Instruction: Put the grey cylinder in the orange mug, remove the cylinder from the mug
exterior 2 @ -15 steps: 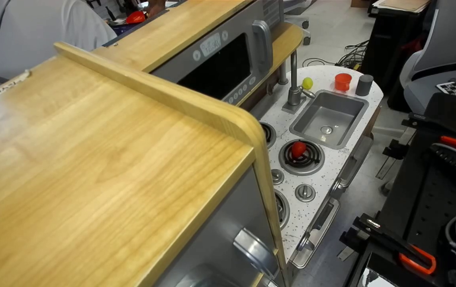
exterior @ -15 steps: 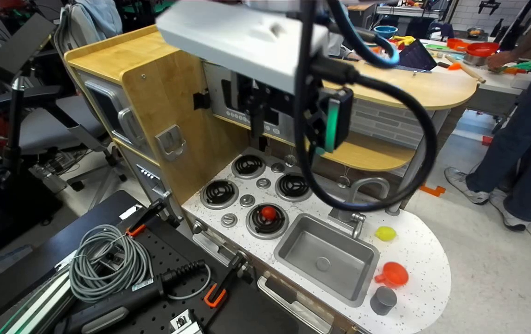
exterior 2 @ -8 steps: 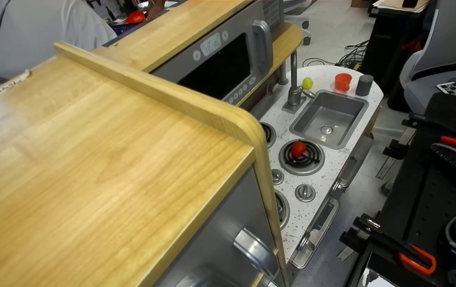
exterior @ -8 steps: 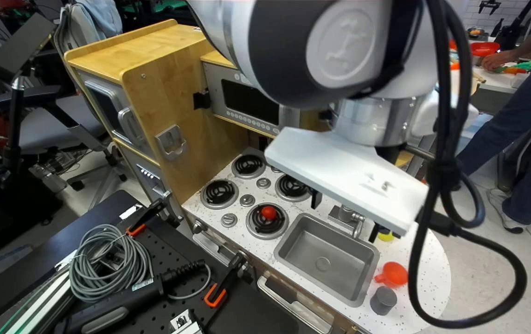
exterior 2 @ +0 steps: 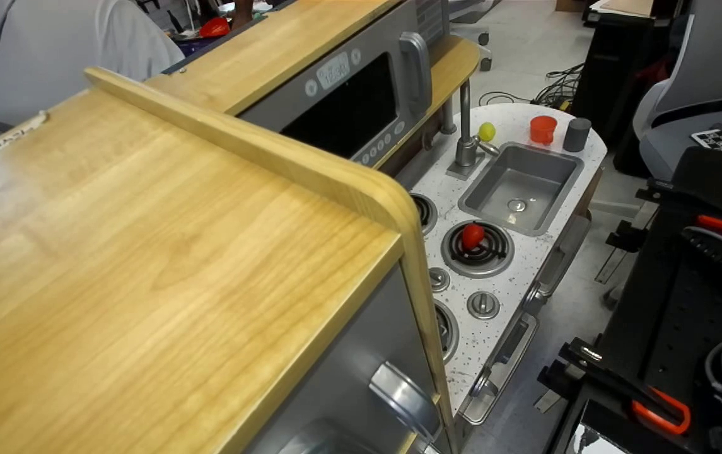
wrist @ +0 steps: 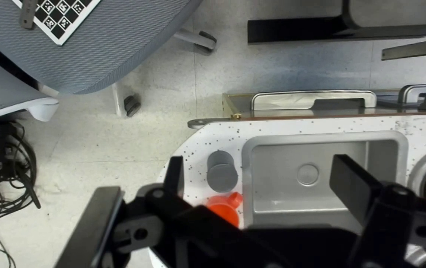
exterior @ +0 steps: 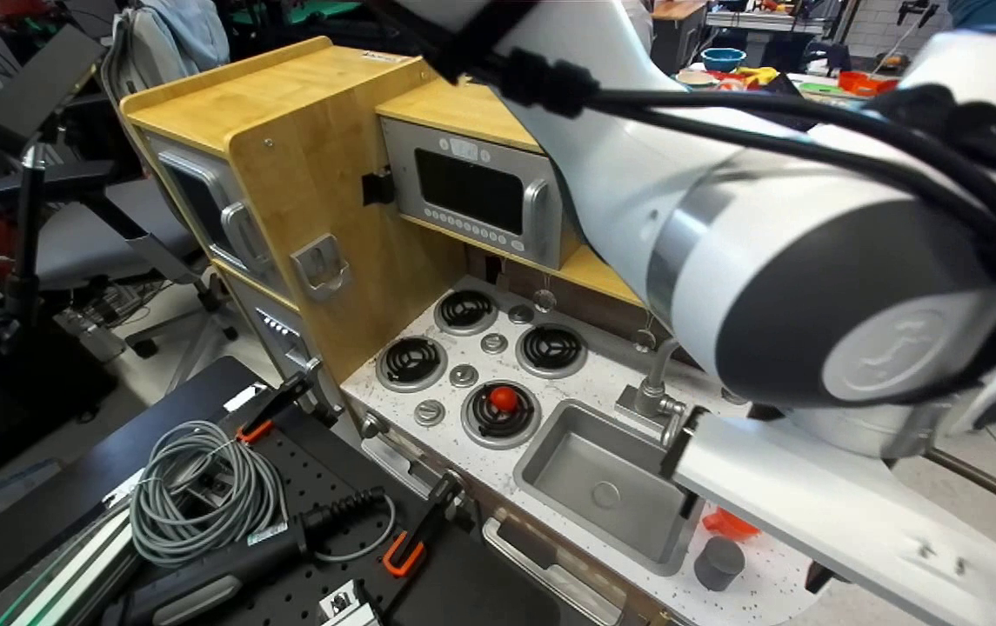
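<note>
The grey cylinder (exterior: pixel 719 563) stands upright on the white counter beside the sink. It also shows in an exterior view (exterior 2: pixel 577 135) and in the wrist view (wrist: pixel 222 175). The orange mug (exterior 2: pixel 543 129) stands upright close beside it, apart from it. In the wrist view the mug (wrist: pixel 228 212) is partly hidden by my gripper, and in an exterior view the mug (exterior: pixel 728 522) is partly covered by the arm. My gripper (wrist: pixel 259 163) is open and empty, above the counter. Its fingers span the cylinder and most of the sink in the wrist view.
The grey sink (exterior: pixel 584 469) lies next to the mug and cylinder. A faucet (exterior 2: pixel 465 126) rises behind it, with a yellow lemon (exterior 2: pixel 487 132) near. A red ball (exterior: pixel 504 399) sits on a stove burner. A microwave cabinet (exterior: pixel 470 191) stands above the counter's back.
The arm has swung down and to the right in an exterior view, from high above the counter to over the sink and mug end. The mug and cylinder have not moved.
</note>
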### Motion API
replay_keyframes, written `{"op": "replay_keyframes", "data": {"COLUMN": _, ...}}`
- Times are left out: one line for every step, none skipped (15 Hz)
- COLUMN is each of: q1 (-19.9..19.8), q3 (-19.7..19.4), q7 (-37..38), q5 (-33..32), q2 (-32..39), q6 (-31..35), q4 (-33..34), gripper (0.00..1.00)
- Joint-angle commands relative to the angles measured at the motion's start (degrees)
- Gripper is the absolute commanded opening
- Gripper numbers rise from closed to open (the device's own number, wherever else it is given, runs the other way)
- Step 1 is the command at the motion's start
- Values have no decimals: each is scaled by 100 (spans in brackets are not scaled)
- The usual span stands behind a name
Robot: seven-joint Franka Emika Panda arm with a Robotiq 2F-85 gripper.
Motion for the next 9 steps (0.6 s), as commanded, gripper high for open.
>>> {"op": "replay_keyframes", "data": {"q1": -471, "q3": 239, "q7": -355, "q5": 47, "q2": 794, "q6": -245, "q4": 944, "gripper": 100}}
{"op": "replay_keyframes", "data": {"q1": -507, "q3": 247, "q7": -314, "q5": -17, "q2": 915, "q6": -194, "q4": 1059, "gripper": 100}}
{"op": "replay_keyframes", "data": {"q1": -579, "q3": 284, "q7": -359, "q5": -27, "q2": 1075, "q6": -148, "q4": 1185, "gripper": 100}}
{"op": "replay_keyframes", "data": {"q1": -618, "q3": 301, "q7": -320, "q5": -26, "q2": 1228, "q6": -114, "q4": 1301, "gripper": 100}}
{"op": "replay_keyframes", "data": {"q1": -674, "q3": 347, "q7": -325, "q5": -2, "q2": 1376, "q6": -81, "q4": 1416, "gripper": 100}}
{"op": "replay_keyframes", "data": {"q1": -686, "q3": 348, "q7": -292, "q5": -40, "q2": 1507, "q6": -108, "q4": 1520, "gripper": 100}}
{"op": "replay_keyframes", "data": {"q1": -726, "q3": 389, "q7": -287, "q5": -23, "q2": 1650, "q6": -60, "q4": 1619, "gripper": 100}}
{"op": "replay_keyframes", "data": {"q1": -754, "q3": 425, "q7": -254, "q5": 3, "q2": 1793, "q6": -36, "q4": 1714, "gripper": 100}}
{"op": "replay_keyframes", "data": {"q1": -788, "q3": 466, "q7": -243, "q5": 27, "q2": 1925, "q6": 30, "q4": 1794, "gripper": 100}}
